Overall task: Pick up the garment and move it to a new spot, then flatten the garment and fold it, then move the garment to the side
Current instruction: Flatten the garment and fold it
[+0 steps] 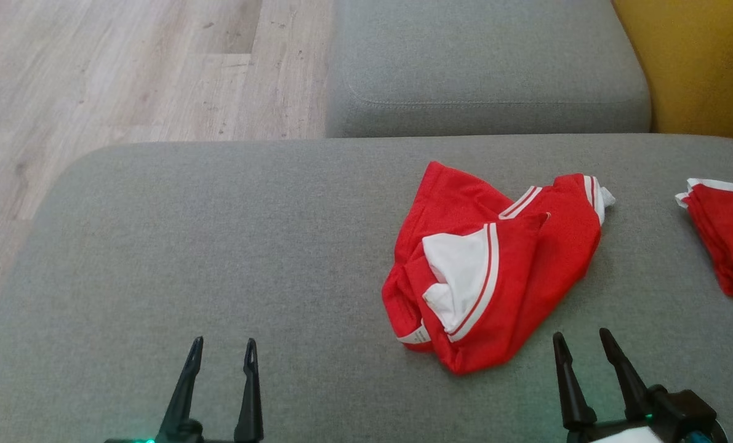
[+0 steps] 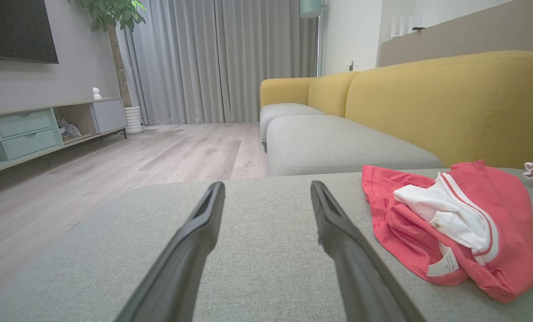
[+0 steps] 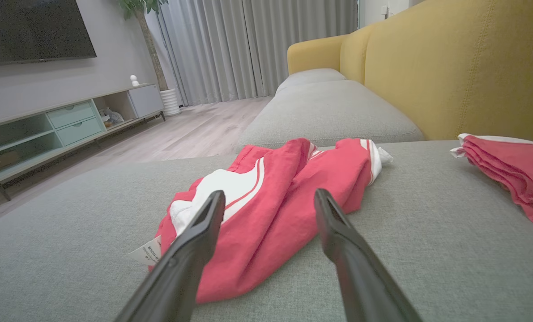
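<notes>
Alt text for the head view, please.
A crumpled red and white garment lies on a grey sofa cushion, ahead of the open right gripper; the open left gripper is at lower left. A second red garment sits at the right edge.

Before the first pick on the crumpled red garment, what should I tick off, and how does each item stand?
1. Left gripper open and empty: ok.
2. Right gripper open and empty, close to the crumpled garment: ok.
3. Nothing lying on that garment: ok.
4. Bare cushion to its left for a new spot: ok.
5. Second red garment lies apart from it: ok.
6. Already flat: not ok, bunched.
</notes>
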Robot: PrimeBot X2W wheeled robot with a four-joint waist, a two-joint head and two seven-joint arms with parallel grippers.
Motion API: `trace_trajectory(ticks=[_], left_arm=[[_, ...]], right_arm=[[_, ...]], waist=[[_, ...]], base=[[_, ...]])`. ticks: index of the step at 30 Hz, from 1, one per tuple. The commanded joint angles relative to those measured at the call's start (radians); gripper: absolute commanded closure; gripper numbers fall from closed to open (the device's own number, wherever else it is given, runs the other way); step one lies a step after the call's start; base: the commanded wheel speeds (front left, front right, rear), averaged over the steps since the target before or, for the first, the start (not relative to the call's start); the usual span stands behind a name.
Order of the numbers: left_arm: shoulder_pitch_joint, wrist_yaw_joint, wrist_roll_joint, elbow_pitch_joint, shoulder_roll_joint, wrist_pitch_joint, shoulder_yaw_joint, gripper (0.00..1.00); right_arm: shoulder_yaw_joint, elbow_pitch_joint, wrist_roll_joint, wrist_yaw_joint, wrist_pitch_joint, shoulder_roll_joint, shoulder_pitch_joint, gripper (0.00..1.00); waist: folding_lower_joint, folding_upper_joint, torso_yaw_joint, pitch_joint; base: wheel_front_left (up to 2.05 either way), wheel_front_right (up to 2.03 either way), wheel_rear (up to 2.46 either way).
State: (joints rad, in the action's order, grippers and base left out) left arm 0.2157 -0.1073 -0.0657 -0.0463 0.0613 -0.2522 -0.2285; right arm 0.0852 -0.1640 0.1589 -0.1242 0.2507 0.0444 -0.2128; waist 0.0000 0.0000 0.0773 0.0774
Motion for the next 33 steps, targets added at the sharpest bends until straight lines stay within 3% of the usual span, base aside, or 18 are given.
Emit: trace_trajectory(ticks=[1, 9, 17, 21, 25, 30, 33], left_arm=[[-0.034, -0.011, 0.011, 0.035, -0.011, -0.009, 0.024, 0.0], [-0.04, 0.011, 0.028, 0.042, -0.011, -0.01, 0.008, 0.0], [-0.128, 0.047, 0.055, 0.042, -0.005, -0.01, -0.02, 0.0], [-0.229, 0.086, 0.056, 0.006, -0.006, -0.01, -0.055, 0.0], [-0.369, 0.143, 0.072, -0.094, -0.007, -0.01, -0.125, 0.0], [-0.632, 0.208, 0.082, -0.325, -0.01, -0.005, -0.257, 0.0], [-0.769, 0.222, 0.06, -0.424, -0.011, 0.038, -0.336, 0.0]], right_arm=[[0.019, 0.031, 0.005, -0.007, 0.011, 0.006, 0.03, 0.0], [0.022, 0.037, -0.001, -0.007, 0.011, 0.006, 0.041, 0.0], [0.025, 0.028, 0.008, -0.007, 0.011, 0.006, 0.058, 0.0], [0.042, 0.038, -0.012, -0.007, 0.011, 0.006, 0.079, 0.0], [0.069, 0.06, -0.016, -0.007, 0.011, 0.006, 0.099, 0.0], [0.114, 0.088, -0.015, -0.007, 0.011, 0.006, 0.141, 0.0], [0.125, 0.104, -0.012, -0.007, 0.011, 0.006, 0.167, 0.0]], waist=[[0.0, 0.0, -0.003, -0.003], [0.0, 0.0, -0.05, -0.025], [0.0, 0.0, -0.145, -0.068], [0.0, 0.0, -0.21, -0.099], [0.0, 0.0, -0.265, -0.141], [0.0, 0.0, -0.335, -0.214], [0.0, 0.0, -0.363, -0.264]], base=[[0.0, 0.0, 0.0], [0.0, 0.0, 0.0], [0.0, 0.0, 0.0], [0.0, 0.0, 0.0], [0.0, 0.0, 0.0], [0.0, 0.0, 0.0], [0.0, 0.0, 0.0]])
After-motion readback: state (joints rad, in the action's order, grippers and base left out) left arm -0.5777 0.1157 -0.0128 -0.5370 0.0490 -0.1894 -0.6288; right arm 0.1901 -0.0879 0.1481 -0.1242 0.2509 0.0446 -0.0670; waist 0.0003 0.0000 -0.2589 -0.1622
